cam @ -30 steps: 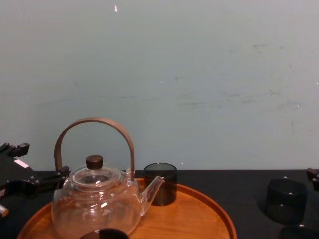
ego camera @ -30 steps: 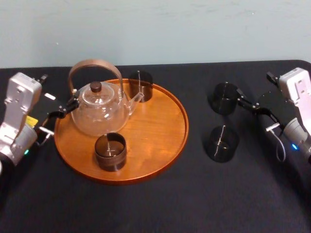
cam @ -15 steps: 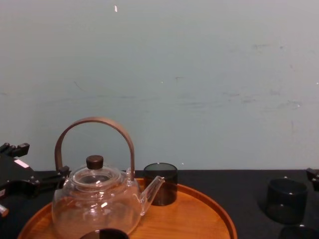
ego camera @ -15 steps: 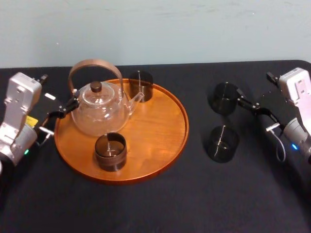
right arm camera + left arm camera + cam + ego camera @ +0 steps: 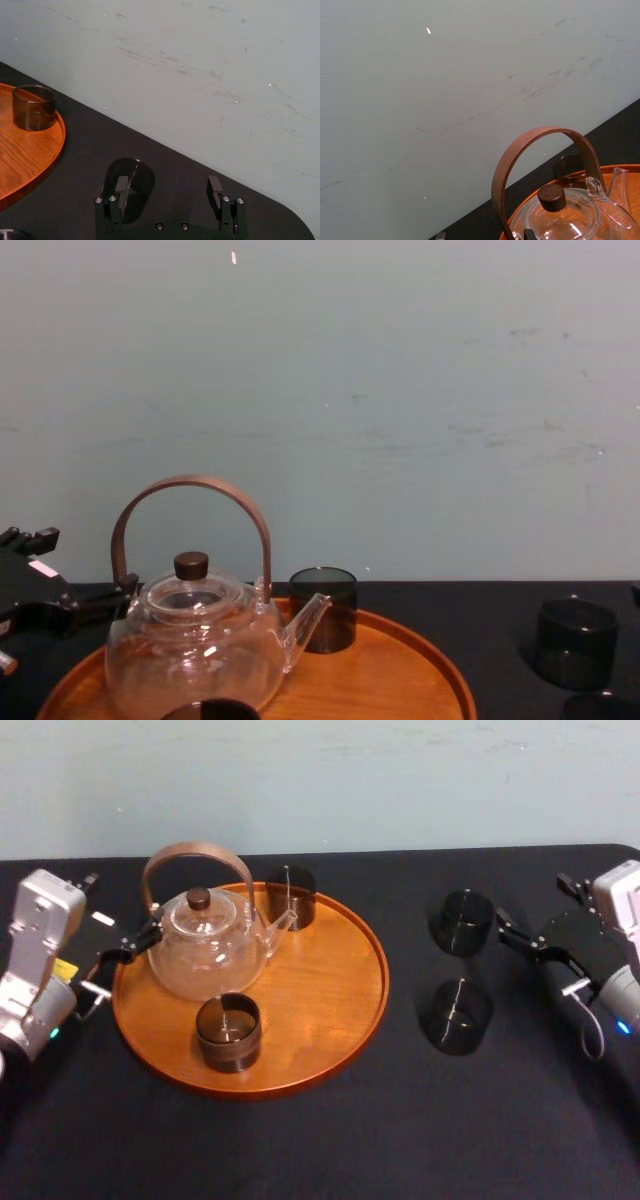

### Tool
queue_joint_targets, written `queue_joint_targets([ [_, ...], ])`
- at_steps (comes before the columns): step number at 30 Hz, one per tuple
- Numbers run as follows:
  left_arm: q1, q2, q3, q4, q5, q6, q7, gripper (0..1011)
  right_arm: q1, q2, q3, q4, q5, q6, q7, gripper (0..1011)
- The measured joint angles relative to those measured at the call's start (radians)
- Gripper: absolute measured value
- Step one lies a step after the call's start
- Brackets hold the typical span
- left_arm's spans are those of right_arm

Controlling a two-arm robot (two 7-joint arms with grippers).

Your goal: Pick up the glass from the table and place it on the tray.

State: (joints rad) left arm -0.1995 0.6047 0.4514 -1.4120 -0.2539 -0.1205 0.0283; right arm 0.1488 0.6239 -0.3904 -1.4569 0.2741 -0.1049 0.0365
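Head view: far glass (image 5: 462, 923) stands on the desk (image 5: 400, 1140) right of the tray (image 5: 340, 1010), with the right end effector (image 5: 528, 905) spread wide just beside it and not yet around it, so an off-centre close would likely knock it toward the near glass (image 5: 455, 1016); the teapot (image 5: 205, 945) crowds the tray, and the left end effector (image 5: 125, 950) sits parked at its left rim.

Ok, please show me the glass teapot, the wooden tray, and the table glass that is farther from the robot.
glass teapot (image 5: 205, 960), head view, on its clear body.
wooden tray (image 5: 325, 985), head view, on its bare floor.
farther table glass (image 5: 462, 923), head view, on its dark body.
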Motion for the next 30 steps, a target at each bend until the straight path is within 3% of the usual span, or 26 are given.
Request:
queue_joint_targets([
  [12, 0.000, 0.000, 0.000, 0.000, 0.000, 0.000, 0.000, 1009, -0.088, 0.022, 0.042, -0.072, -0.005, -0.024, 0.023, 1002],
  [30, 0.000, 0.000, 0.000, 0.000, 0.000, 0.000, 0.000, 1009, -0.218, 0.021, 0.074, -0.160, 0.013, -0.049, 0.087, 1002],
])
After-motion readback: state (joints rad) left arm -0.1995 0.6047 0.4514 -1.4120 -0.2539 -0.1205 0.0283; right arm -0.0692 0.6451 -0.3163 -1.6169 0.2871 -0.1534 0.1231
